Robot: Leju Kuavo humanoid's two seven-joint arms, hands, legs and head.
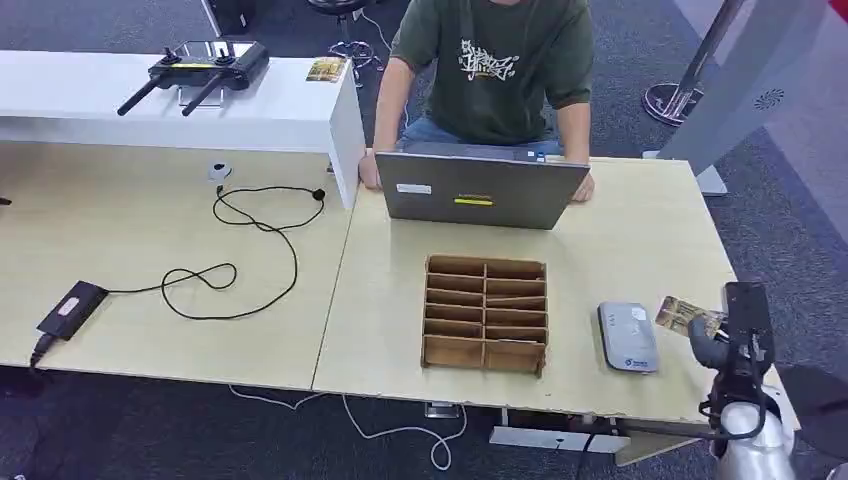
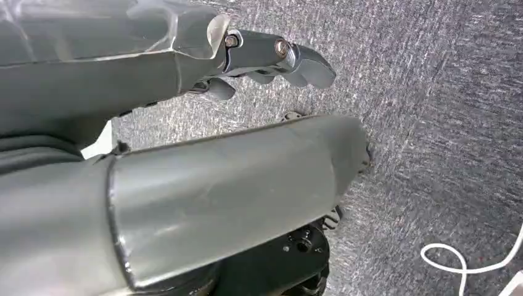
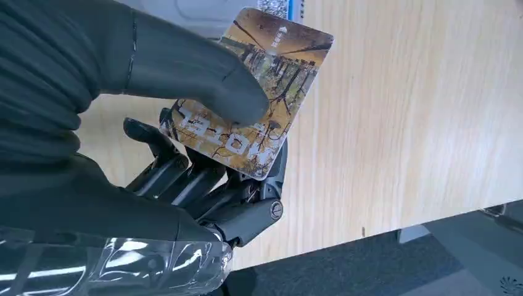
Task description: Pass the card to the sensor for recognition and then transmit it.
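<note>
Head view. The right hand (image 1: pixel 722 335) hovered over the right end of the bench (image 1: pixel 640 250), holding the card (image 1: pixel 684 315) with its free edge directed toward the sensor (image 1: pixel 628 337), a flat grey pad lying on the bench just beside the card, on the side nearer the robot's midline. The card's long axis ran roughly along the line from hand to sensor, so the coming pass probably called for a short inward travel over the pad. A wooden sorting tray (image 1: pixel 486 313) lay farther inward, and a person sat behind a laptop (image 1: pixel 482 190) across the bench.

Left wrist view. The left hand (image 2: pixel 271 58) hung over grey carpet, well apart from the card; its fingers appeared open and extended, holding nothing, though the angle was poor.

Right wrist view. The thumb pressed the card (image 3: pixel 259 92) against the dark fingers (image 3: pixel 185 179) beneath, a firm pinch at one short end.
</note>
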